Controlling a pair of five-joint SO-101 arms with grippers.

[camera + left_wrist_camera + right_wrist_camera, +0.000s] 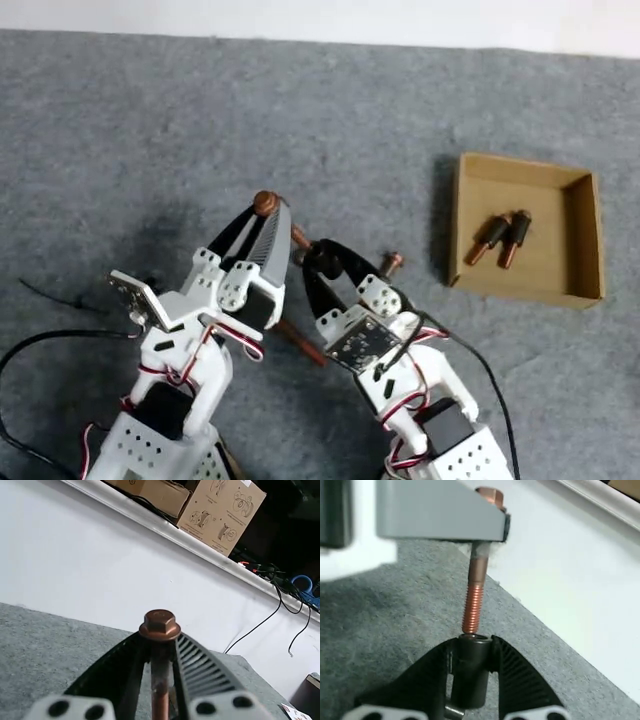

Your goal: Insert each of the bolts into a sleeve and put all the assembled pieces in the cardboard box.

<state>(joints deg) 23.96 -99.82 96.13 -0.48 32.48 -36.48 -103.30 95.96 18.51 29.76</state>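
Left gripper [160, 639] is clamping tight on a copper bolt [160, 625] just under its hex head, and the right gripper [470, 645] is squeezing a black sleeve [469, 675] between closed fingers. The right wrist view is giving us what the left wrist view hides: the bolt's threaded tip sitting right at the sleeve's mouth. From the high view, a loose bolt [391, 264] is lying near the right gripper, and two assembled pieces [498, 238] are resting in the cardboard box [470, 190] beyond the right arm.
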